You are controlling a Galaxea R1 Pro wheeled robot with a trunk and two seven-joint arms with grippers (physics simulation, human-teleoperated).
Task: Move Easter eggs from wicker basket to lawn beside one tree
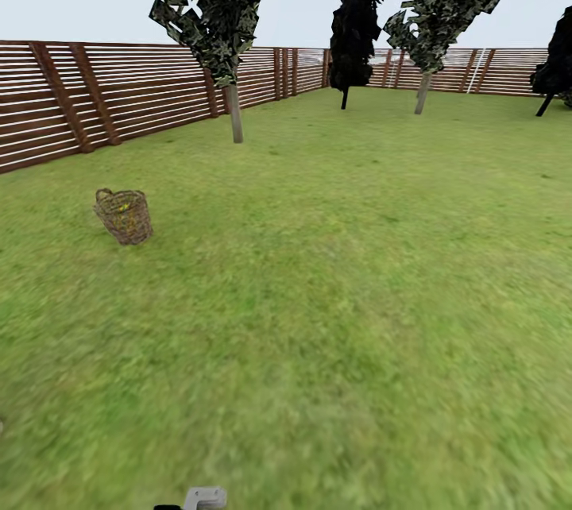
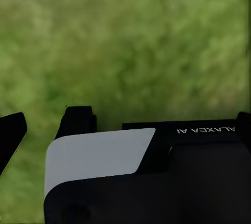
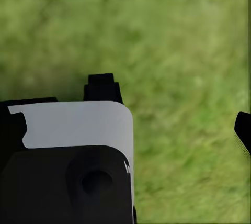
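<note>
Both grippers, left and right, hang spread and empty over lawn; eggs remain in basket near fence; nothing moved yet.

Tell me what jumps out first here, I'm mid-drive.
The basket stands alone on the lawn ahead and to the left, with something yellow showing through its weave. Behind it a slatted fence runs along the left side, and a tree with a pale trunk stands near that fence, beyond the basket.
</note>
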